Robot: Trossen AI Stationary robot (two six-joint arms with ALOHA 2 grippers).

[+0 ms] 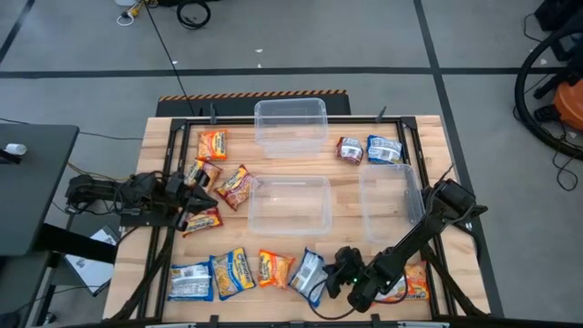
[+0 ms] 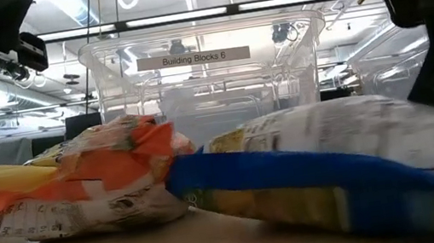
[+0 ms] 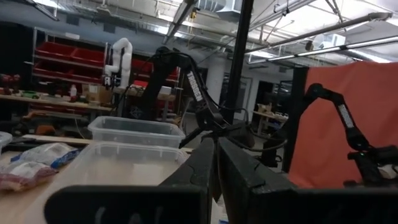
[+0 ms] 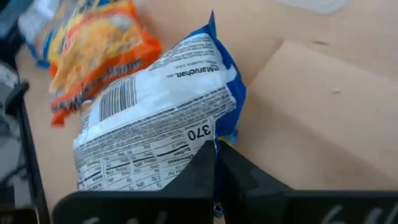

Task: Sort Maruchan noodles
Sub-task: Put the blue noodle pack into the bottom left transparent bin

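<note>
- Closest to the low camera: a blue-silver packet [image 2: 335, 164], crinkly film, flat, lower right of the frame; orange packet [image 2: 81, 189] at its left
- left gripper [image 1: 191, 208] sits mid-left in the high view, fingers pressed together on nothing I can see; orange packets around it
- right gripper [image 1: 342, 273] at bottom centre, fingers closed with no gap; the blue-silver packet lies just left of it, nearer this arm, long axis roughly upright in frame
- clear tubs [image 1: 290, 202] in the middle, rigid and smooth

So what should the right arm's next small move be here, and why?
Probably lift. The right gripper looks shut on an edge of the blue-silver packet, which lies on the table beside an orange packet. Raising it would clear the neighbours before it heads to a clear tub.
</note>
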